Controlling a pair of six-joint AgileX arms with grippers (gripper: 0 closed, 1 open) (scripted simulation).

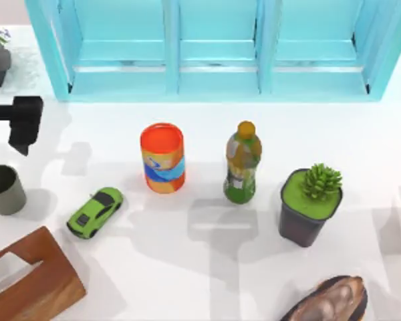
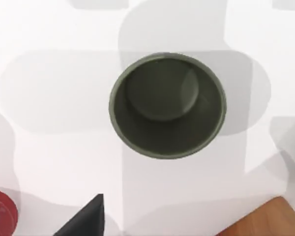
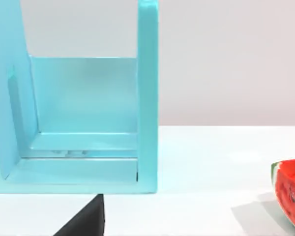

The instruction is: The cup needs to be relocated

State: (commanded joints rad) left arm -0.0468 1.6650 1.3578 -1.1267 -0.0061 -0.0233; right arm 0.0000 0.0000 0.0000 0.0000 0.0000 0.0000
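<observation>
The cup (image 1: 3, 189) stands upright and untouched near the table's (image 1: 207, 267) left edge, just beside the wooden box (image 1: 30, 277) at the front-left corner; my left arm (image 1: 20, 120) hangs above it — finger state I cannot tell; nothing gripped, so the grasp, lift and move all remain.

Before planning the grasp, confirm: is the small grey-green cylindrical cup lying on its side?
No, the small grey-green cylindrical cup stands upright on the white table, its dark inside open to the left wrist view from above.
</observation>
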